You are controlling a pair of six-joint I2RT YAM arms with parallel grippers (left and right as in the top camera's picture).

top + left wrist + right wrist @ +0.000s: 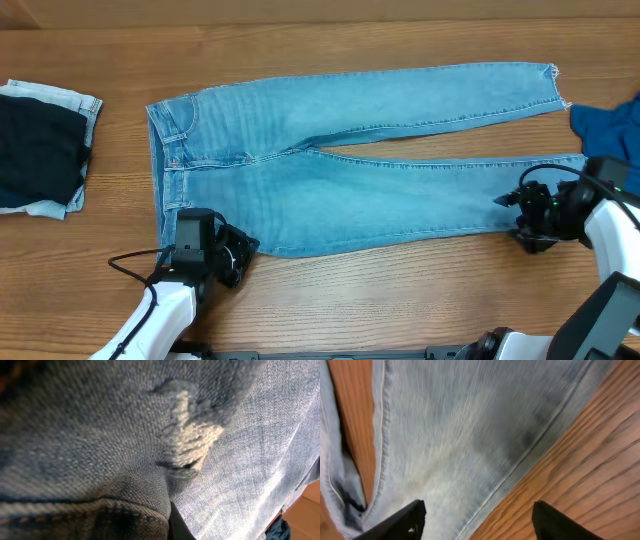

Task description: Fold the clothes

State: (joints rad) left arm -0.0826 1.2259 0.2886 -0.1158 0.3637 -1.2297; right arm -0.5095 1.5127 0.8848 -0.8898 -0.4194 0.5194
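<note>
jeans point(350, 170) ×1, light-blue, flat, frayed hems | navy-topped stack point(40, 150) ×1, left edge | bright-blue denim point(610, 125) ×1, right edge | left gripper point(238, 258) cannot tell | right gripper point(477, 522) apart

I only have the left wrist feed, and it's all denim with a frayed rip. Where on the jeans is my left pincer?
Observer: The overhead view shows the left pincer at the near waist corner of the light-blue jeans, which lie flat with the legs running right.
Operator: And the right arm?
Observer: The right pincer is open, above the hem end of the near leg.
Operator: Anything already folded?
Observer: Yes, a folded pile sits at the far left, with a dark navy piece on top.
</note>
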